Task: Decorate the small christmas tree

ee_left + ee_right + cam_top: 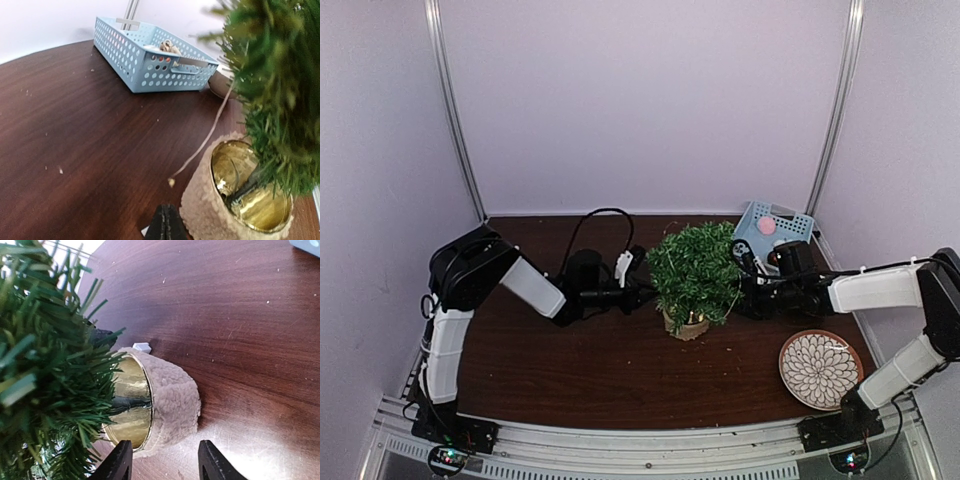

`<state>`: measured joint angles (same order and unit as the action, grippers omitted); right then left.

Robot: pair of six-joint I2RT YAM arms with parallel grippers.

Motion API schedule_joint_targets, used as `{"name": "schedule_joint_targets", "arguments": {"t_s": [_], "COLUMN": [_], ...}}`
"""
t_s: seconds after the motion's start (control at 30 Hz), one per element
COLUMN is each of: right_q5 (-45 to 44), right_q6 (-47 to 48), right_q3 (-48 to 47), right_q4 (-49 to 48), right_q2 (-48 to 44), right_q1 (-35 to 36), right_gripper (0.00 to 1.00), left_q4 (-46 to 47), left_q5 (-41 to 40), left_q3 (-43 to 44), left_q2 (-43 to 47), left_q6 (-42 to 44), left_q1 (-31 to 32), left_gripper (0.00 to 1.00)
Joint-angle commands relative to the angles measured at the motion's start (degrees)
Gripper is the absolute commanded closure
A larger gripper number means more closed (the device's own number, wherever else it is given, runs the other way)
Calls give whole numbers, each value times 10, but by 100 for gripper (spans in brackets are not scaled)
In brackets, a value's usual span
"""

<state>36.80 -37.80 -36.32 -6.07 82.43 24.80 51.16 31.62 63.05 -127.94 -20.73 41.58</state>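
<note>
Standing tree: the small christmas tree (693, 265) stood upright mid-table, between your two arms; no ornaments showed on it.
Branches: bushy green needles, probably soft and springy. They would yield under your fingers, so do not hold the tree there.
Pot (170, 400): fleecy tan wrap around a shiny gold liner. It looked light and easy to tip, so you would best steady it by its wall.
Thread (210, 135): a thin strand hung from the branches and ended low beside the pot.
Left gripper (165, 226): pinched together close by the pot, with nothing visible between its tips.
Right gripper (164, 460): about half open near the pot's base, apparently not touching it.
Table (570, 370): dark wood grain, smooth, flecked with crumbs.
Basket (150, 75): pale blue and perforated, far right, with small items inside.
Plate (820, 370): patterned, near right.
Room: pale walls closed you in on three sides.
</note>
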Motion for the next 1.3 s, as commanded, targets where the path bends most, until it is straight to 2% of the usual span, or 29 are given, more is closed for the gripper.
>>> {"name": "schedule_joint_targets", "arguments": {"t_s": [0.0,0.4,0.67,0.9,1.27], "right_q5": [7,2,-5,2,3], "right_q6": [-20,-56,-73,-96,-135], "right_q3": [10,31,46,44,37], "right_q4": [-53,-130,-171,-223,-295], "right_q2": [17,58,76,105,146], "right_q1": [10,34,38,54,93], "right_gripper": [51,55,59,63,69], "left_q4": [28,2,-45,-65,-8], "left_q5": [4,-15,-17,-9,-10], "left_q3": [-38,-151,-192,-178,-149], "left_q2": [37,160,233,242,197], "left_q6": [2,-11,-10,-15,-75], "left_q1": [1,2,4,24,49], "left_gripper": [100,100,100,100,100]}}
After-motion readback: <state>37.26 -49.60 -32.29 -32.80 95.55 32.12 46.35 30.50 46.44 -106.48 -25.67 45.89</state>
